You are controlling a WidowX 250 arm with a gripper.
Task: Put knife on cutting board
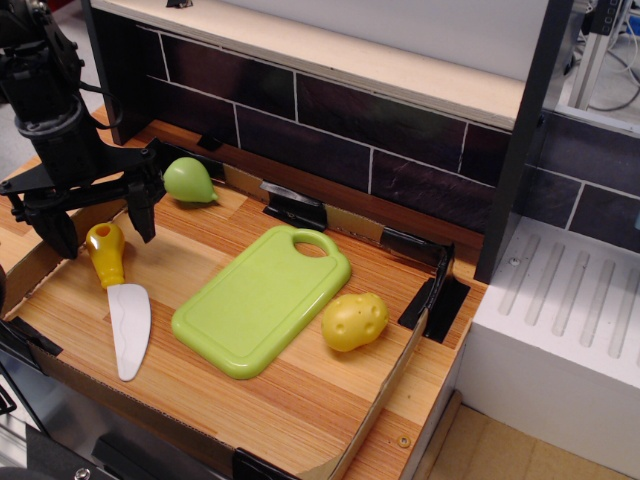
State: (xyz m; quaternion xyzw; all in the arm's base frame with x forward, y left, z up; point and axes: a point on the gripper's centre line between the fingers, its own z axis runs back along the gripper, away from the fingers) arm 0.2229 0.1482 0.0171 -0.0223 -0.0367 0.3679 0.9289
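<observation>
The knife (118,293) lies on the wooden tray floor at the left, yellow bulbous handle toward the back, broad white blade toward the front. The light-green cutting board (262,300) lies flat in the middle, its loop handle at the far end, nothing on it. My black gripper (99,232) is open, hanging over the knife's handle, one finger on each side of it, not closed on it. The left fingertip (58,235) is beside the tray's left wall.
A small green pear toy (189,180) sits at the back left, just right of the gripper. A yellow potato toy (354,321) lies right of the board. Cardboard walls (385,400) rim the tray. A dark tiled wall stands behind, a white drainer at right.
</observation>
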